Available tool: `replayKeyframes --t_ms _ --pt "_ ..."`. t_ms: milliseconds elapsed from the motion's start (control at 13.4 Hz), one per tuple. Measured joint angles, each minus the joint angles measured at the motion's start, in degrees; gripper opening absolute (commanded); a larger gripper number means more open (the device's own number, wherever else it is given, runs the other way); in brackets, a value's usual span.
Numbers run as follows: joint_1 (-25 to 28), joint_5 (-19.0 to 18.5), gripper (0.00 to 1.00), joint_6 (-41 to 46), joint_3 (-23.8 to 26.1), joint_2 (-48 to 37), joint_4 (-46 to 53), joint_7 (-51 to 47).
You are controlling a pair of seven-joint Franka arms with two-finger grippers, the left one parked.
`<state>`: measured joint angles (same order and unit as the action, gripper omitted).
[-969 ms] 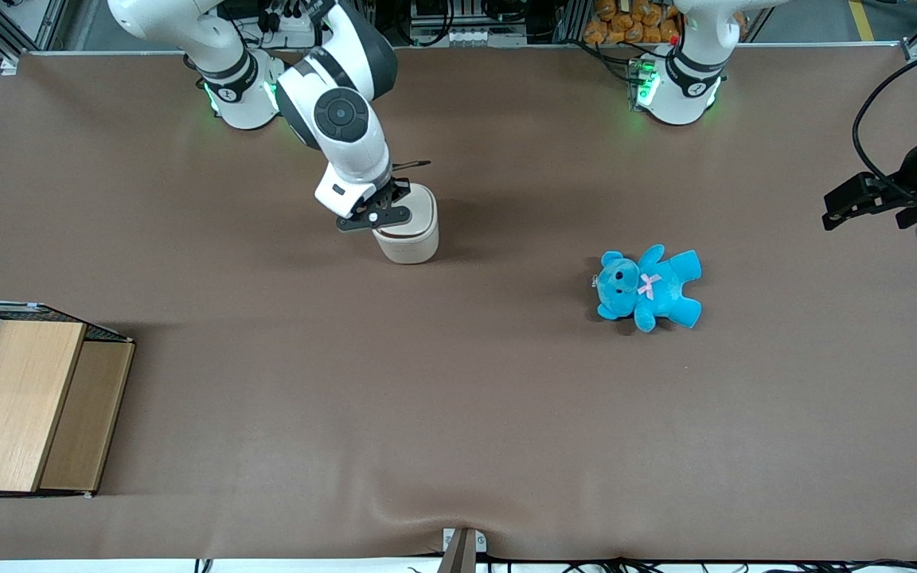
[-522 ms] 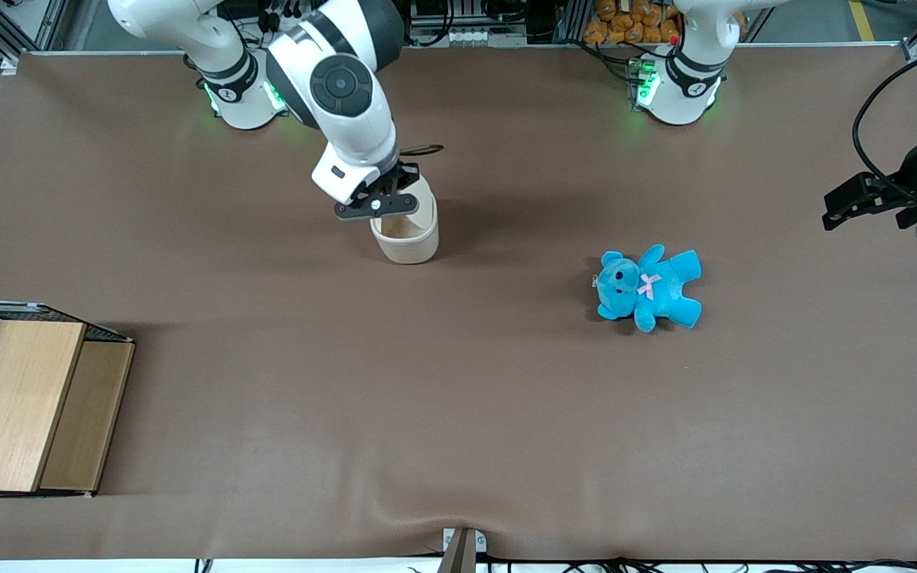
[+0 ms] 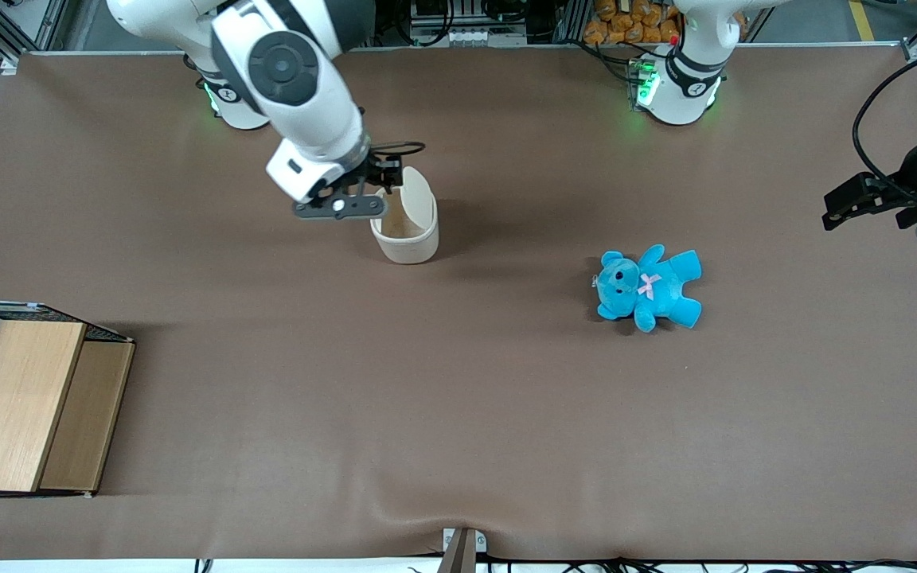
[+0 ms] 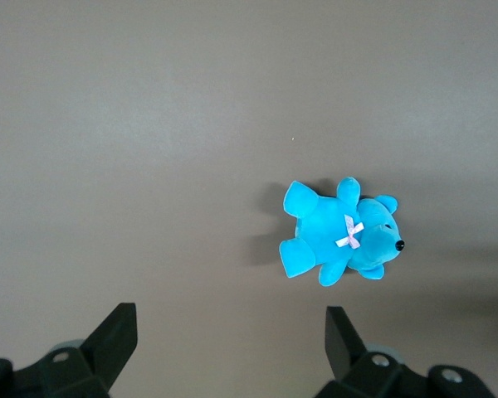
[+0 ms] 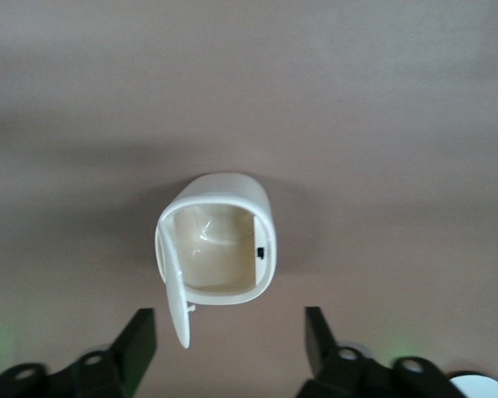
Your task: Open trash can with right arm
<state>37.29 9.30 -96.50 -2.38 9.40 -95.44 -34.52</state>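
Now trash can point(image 5: 217, 240) lies below spread jaws.

On the bench point(image 3: 458, 414) we find the trash can point(image 3: 405, 231) standing upright with its lid point(image 3: 419, 197) swung up, farther from the front camera than the teddy point(image 3: 649, 288), which lies toward the parked arm's end. Our gripper point(image 3: 383, 185) hangs above the can's rim, jaws spread. The wire-mesh box point(image 3: 25, 398) sits at the working arm's end, nearest the camera.

Trash can point(image 3: 405, 231) lid point(image 3: 419, 197) flipped upright; gripper point(image 3: 383, 185) lifted off, drawn aside
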Motion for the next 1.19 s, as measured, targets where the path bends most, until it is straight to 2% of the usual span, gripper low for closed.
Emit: replayKeyframes --t_ms 522,745,1043,1193 --pt "-16.3 0.1 1.00 9.4 -0.6 -0.3 8.2 2.5" --pt "-21.9 0.0 1.00 12.1 -0.6 -0.4 10.6 6.3" --pt "-32.2 -0.1 1.00 16.6 -0.8 -2.4 12.7 16.0" --pt "-35.9 -1.9 1.00 19.5 -0.8 -4.7 13.1 19.5"
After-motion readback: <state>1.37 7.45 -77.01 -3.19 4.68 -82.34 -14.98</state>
